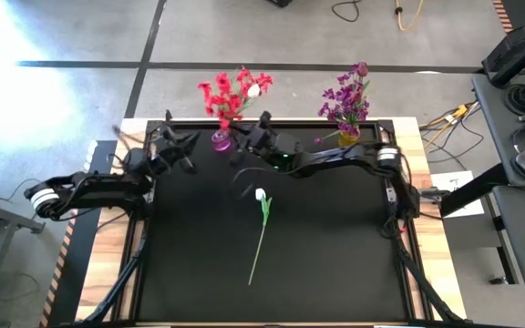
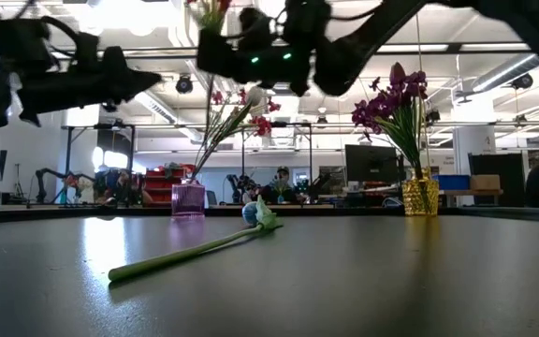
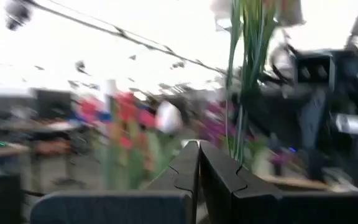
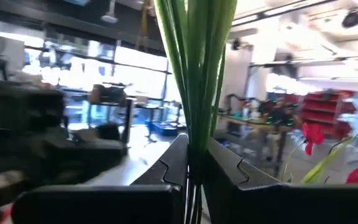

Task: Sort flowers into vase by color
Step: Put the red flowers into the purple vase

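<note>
Gripping green stems (image 4: 194, 74), right tool (image 4: 194, 177) is hovering beside the pink vase (image 1: 221, 140), likely for insertion. Left tool (image 3: 199, 168) is waiting pressed together at ten o'clock. White flower (image 1: 262, 195) is lying mid-table (image 1: 335, 264), unsorted.

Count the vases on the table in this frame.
2. The pink vase stands at the table's far edge left of the middle, holding red flowers; the gold vase stands at the far edge further right, holding purple flowers.

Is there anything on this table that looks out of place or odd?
Yes. One white flower with a long green stem lies flat mid-table on the black table mat, outside both vases. The pink vase with red blooms and the gold vase with purple blooms stand upright at the far edge.
</note>
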